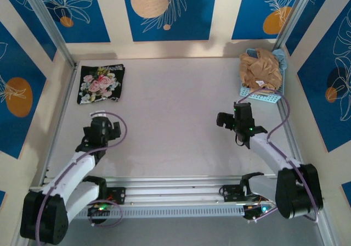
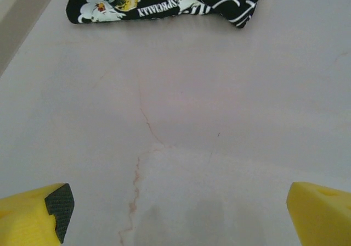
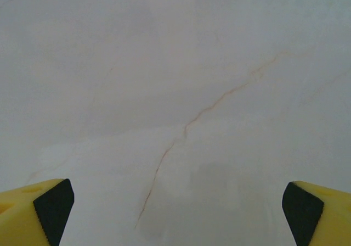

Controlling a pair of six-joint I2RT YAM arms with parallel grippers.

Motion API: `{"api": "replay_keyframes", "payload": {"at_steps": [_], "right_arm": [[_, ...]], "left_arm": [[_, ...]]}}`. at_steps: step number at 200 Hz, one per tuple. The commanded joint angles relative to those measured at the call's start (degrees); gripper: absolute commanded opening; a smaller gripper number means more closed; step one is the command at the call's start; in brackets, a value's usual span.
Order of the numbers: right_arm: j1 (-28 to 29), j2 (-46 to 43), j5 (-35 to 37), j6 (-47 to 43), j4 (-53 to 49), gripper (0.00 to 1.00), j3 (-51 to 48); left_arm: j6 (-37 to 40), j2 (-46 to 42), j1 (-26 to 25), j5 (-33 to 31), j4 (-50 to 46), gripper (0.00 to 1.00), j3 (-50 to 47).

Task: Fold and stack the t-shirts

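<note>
High rear overview, low wrist close-ups (shared table [image 1: 175, 119])

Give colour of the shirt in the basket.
The shirt is plain tan-brown, crumpled in the light blue basket; clearest from top external.

The folded t-shirt [image 1: 101, 83] is lying on the bench [image 1: 175, 108] at upper left; the crumpled t-shirt [image 1: 260, 70] is sitting in the basket [image 1: 263, 96] at upper right.
</note>
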Motion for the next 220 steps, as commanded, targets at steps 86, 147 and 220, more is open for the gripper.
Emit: {"api": "replay_keyframes", "payload": {"at_steps": [86, 147, 220], "right_arm": [[-9.9, 19.2, -11.7, -10.3, 46.0, 0.99, -5.0], [-9.2, 21.5, -11.6, -11.3, 50.7, 0.99, -6.6], [-8.7, 21.5, -10.8, -11.7, 52.7, 0.99, -7.4]], "left_arm": [[9.4, 29.4, 8.1, 12.6, 40.6, 1.00, 4.3], [11.4, 33.7, 6.9, 14.3, 50.6, 1.00, 0.9], [11.7, 33.7, 6.6, 13.9, 52.5, 1.00, 0.1]]}}
